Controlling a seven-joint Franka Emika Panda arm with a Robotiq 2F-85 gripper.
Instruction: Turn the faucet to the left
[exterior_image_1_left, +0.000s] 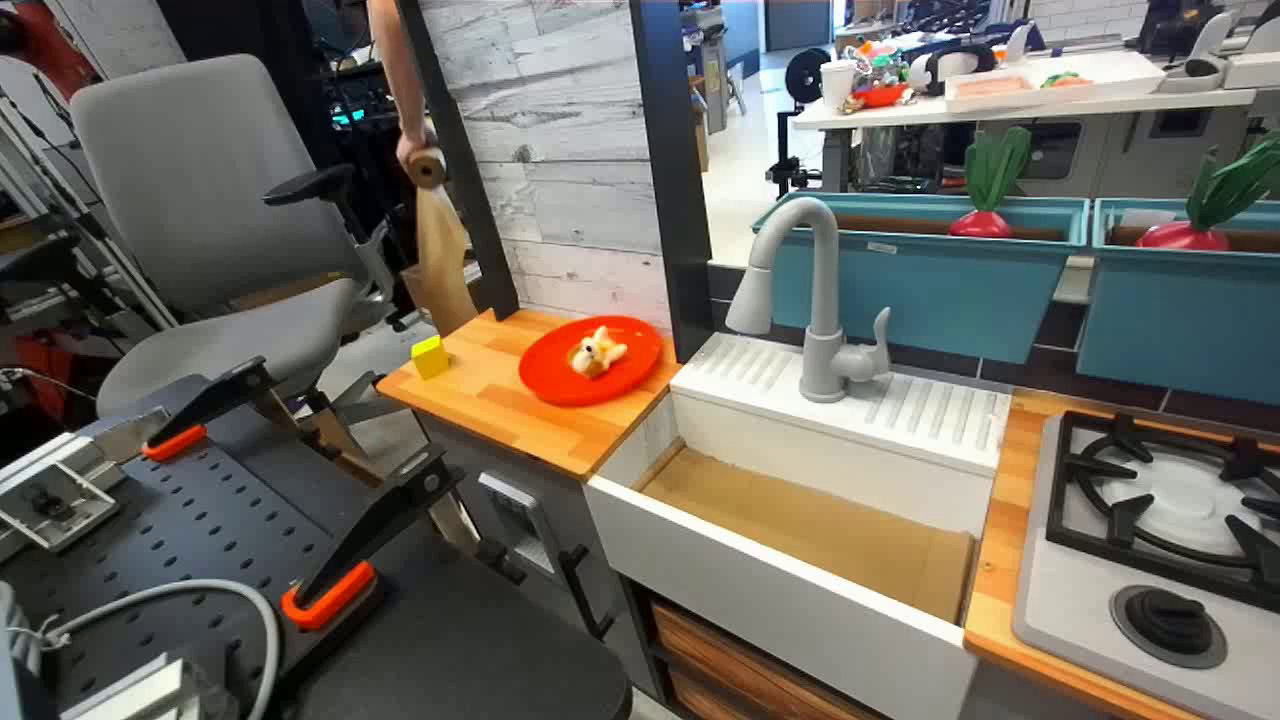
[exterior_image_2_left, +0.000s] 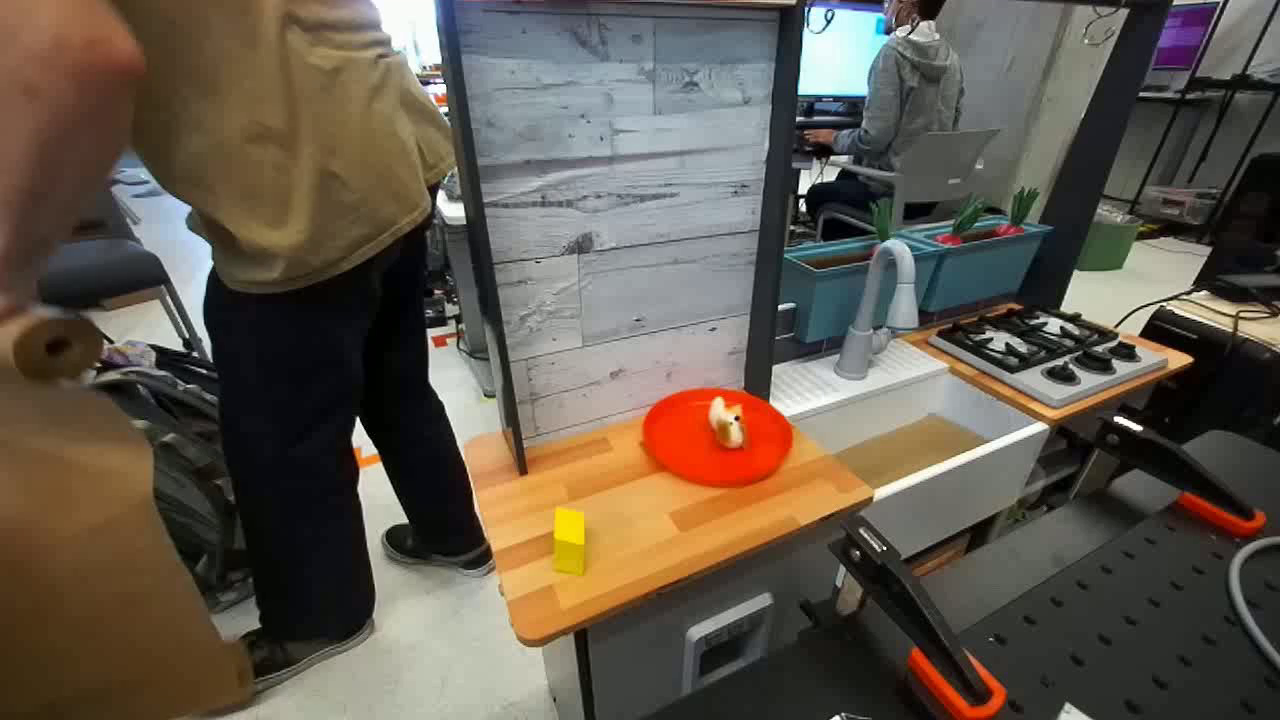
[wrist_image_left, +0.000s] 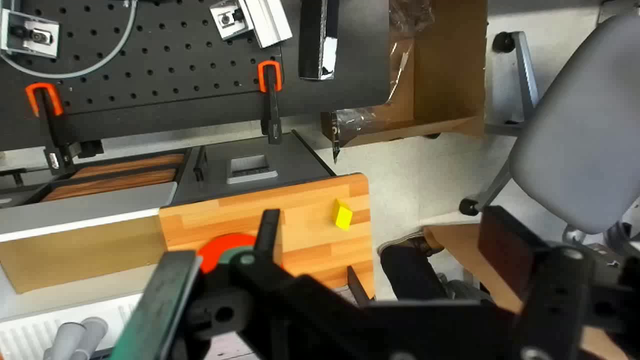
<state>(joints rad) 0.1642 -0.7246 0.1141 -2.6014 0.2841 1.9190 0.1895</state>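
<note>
The grey faucet (exterior_image_1_left: 824, 270) stands upright on the white ribbed ledge behind the sink (exterior_image_1_left: 780, 560) in both exterior views, also here (exterior_image_2_left: 862, 330). In an exterior view its gooseneck spout hangs over to the left and its small side lever (exterior_image_1_left: 880, 342) sticks up on the right of the base. In the wrist view only part of the faucet (wrist_image_left: 75, 337) shows at the bottom left. My gripper (wrist_image_left: 387, 237) shows only in the wrist view, high above the counter. Its fingers are wide apart with nothing between them. It is well away from the faucet.
A red plate (exterior_image_1_left: 545, 372) with a small plush toy (exterior_image_1_left: 597, 353) and a yellow block (exterior_image_1_left: 430, 357) lie on the wooden counter (exterior_image_2_left: 640, 540). Blue planters (exterior_image_1_left: 900, 290) stand behind the faucet. A stove (exterior_image_1_left: 1090, 600) is beside the sink. A person (exterior_image_2_left: 300, 350) stands by the counter.
</note>
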